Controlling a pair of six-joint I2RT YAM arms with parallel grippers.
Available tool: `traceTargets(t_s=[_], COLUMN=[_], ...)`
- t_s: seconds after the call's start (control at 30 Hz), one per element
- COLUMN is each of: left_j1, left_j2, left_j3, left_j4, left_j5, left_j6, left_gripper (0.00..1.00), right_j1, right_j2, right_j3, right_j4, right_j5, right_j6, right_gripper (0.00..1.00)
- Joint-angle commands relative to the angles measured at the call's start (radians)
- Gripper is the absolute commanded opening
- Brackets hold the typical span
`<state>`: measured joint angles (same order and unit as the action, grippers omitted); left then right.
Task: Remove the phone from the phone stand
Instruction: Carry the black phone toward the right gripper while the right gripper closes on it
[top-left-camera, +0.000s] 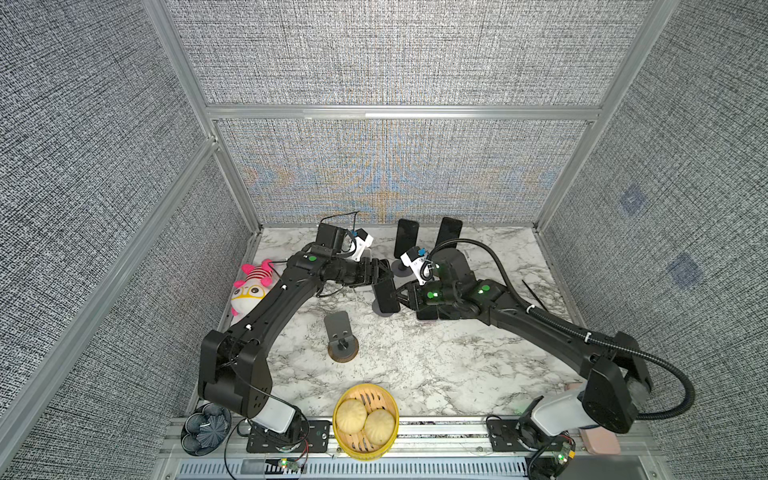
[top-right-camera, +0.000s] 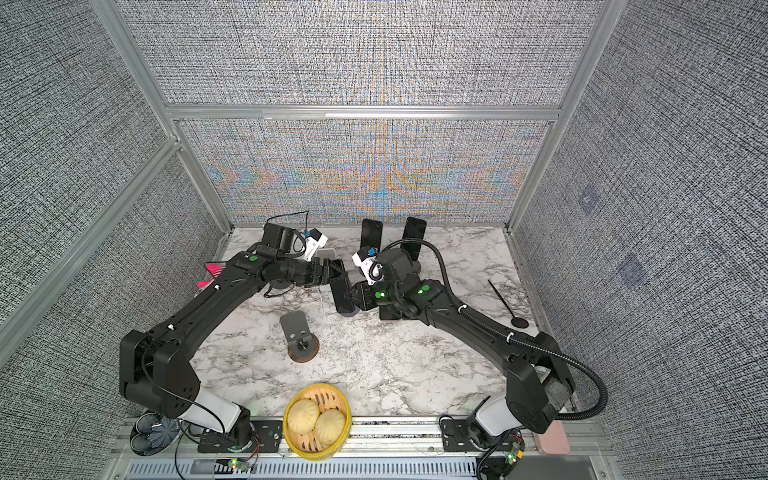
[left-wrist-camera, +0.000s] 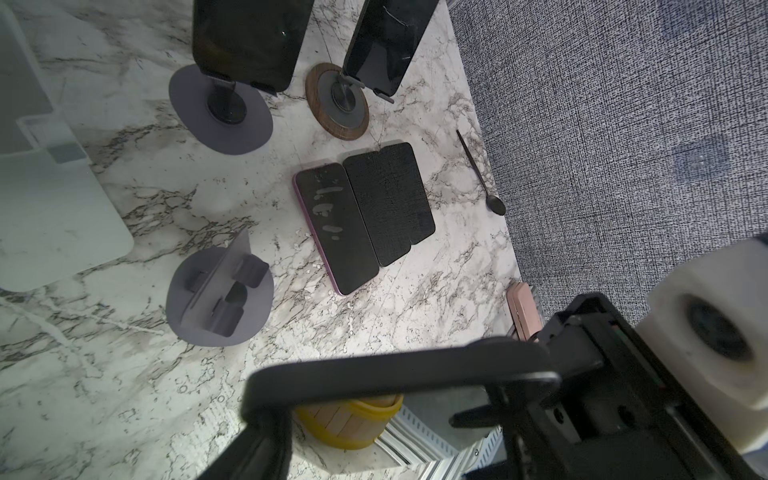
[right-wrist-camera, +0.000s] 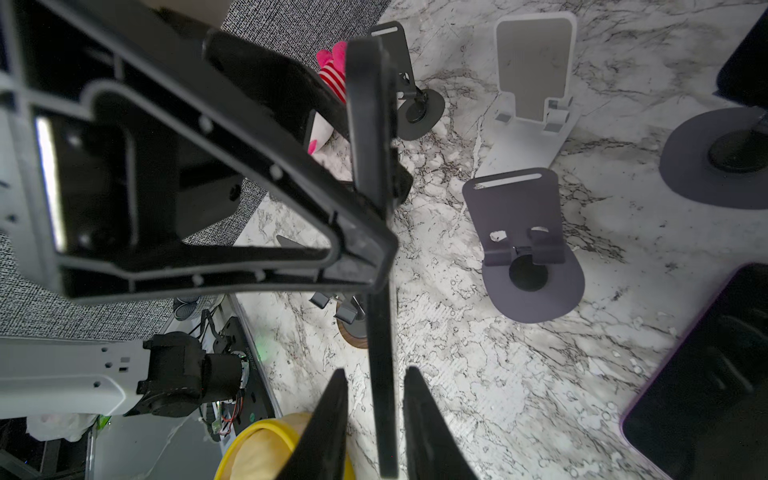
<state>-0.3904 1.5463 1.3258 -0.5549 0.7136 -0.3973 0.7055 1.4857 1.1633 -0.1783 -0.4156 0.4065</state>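
So the left gripper (top-left-camera: 381, 279) is clamping the black phone (top-left-camera: 386, 297), with its fingers (right-wrist-camera: 357, 249) squeezing tight on it. The phone is hanging upright in the air right above the gray stand (right-wrist-camera: 515, 216). It's already off the stand and isn't touching the cradle hooks. In both top views only a bit of the stand's round base is peeking out from under the phone.

The right gripper (right-wrist-camera: 374, 372) is sitting on the opposite side of the phone from the left one. Its fingers (right-wrist-camera: 328, 424) are straddling the phone's thin edge with a sliver of daylight on each side, so they're apart and not gripping anything.

Other stuff, all placed off the gray stand:
- Three flat phones (left-wrist-camera: 365, 216) are lying face up on the marble table (top-left-camera: 415, 365), just beside the stand on the right arm's side.
- Two more phones (top-left-camera: 406, 239) are leaning on their own stands behind it, toward the back wall.
- A wood-base stand (top-left-camera: 340, 334) is standing near it, toward the front edge.
- A basket of buns (top-left-camera: 365, 422) is sitting well past that one, at the front edge.
- A plush toy (top-left-camera: 251, 286) is lying well off to the left arm's side.
- A black spoon (top-right-camera: 505, 305) is lying well off on the right arm's side.
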Motion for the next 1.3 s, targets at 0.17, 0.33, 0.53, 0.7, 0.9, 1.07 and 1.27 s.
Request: traceTargets(t_s=[0.17,0.33,0.53,0.7,0.9,1.07,1.27], left_j1=[0.001,0.001,0.001,0.001,0.001,0.001,0.004], left_j2=[-0.004,-0.002,-0.007,-0.013,-0.016,-0.017,-0.02], left_j3=[-0.003,-0.003,-0.002,-0.004,-0.004,-0.003,-0.004], left_j4=[0.048,0.048,0.048,0.046,0.046,0.046,0.043], left_j5=[0.021,0.021,0.016,0.005,0.004,0.003,-0.005], left_j6=[-0.009,-0.009,-0.002,0.003,0.004,0.006,0.006], left_gripper=[0.0,0.0,0.07,0.39,0.85,0.98,0.99], right_j1=[0.0,0.0,-0.002,-0.003,-0.004,-0.006,-0.021], right_j2=[0.014,0.015,0.022,0.03,0.026,0.021,0.004], right_j3=[0.002,0.007,0.016,0.026,0.029,0.03,0.017], right_j4=[0.034,0.031,0.022,0.02,0.017,0.002,-0.019], right_j5=[0.011,0.032,0.029,0.02,0.017,0.011,0.005], right_j6=[0.009,0.012,0.005,0.003,-0.004,-0.021,-0.028], right_gripper=[0.19,0.1,0.06,0.04,0.01,0.02,0.01])
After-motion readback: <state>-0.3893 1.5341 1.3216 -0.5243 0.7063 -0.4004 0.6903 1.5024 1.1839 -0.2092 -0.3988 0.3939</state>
